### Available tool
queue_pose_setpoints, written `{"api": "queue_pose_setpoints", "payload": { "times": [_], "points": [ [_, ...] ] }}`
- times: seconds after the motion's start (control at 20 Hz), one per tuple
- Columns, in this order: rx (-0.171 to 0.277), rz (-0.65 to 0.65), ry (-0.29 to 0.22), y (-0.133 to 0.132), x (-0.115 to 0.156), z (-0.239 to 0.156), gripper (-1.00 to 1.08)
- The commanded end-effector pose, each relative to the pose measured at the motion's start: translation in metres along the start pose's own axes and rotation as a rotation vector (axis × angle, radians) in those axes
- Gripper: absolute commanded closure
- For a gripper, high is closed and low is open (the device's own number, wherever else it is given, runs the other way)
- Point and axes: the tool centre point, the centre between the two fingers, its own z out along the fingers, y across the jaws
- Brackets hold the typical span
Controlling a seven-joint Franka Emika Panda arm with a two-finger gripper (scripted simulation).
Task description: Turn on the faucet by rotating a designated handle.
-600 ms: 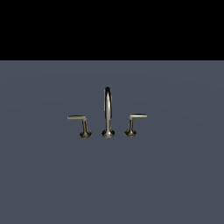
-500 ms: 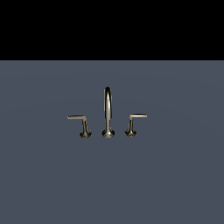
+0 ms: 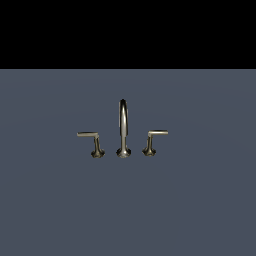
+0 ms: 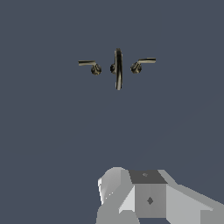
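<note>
The faucet (image 3: 123,129) stood mid-surface, a thin brass-grey arched spout on a flared base. The handle (image 3: 90,142), an L-shaped lever with its flat arm bending toward the exterior view's left, rose beside it. The surface (image 3: 200,200) was plain slate-blue under a black backdrop. Whether the fingers were open could not be told.

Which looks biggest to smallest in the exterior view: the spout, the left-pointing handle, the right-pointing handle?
1. The spout, clearly tallest.
2 and 3. The handle with its arm toward the exterior view's left, and the mirror-image lever: they look alike in size, so I can't rank one over the other.
</note>
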Motion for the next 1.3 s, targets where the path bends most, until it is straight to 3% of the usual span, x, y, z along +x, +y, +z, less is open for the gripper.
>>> {"api": "queue_pose_setpoints", "payload": {
  "times": [0.0,0.55,1.25],
  "points": [
    [0.0,0.027,0.0,-0.005,0.002,0.007,1.08],
    [0.003,0.229,0.002,-0.044,0.02,0.056,1.08],
    [0.009,0.53,0.005,-0.094,0.063,0.13,1.08]
  ]
}}
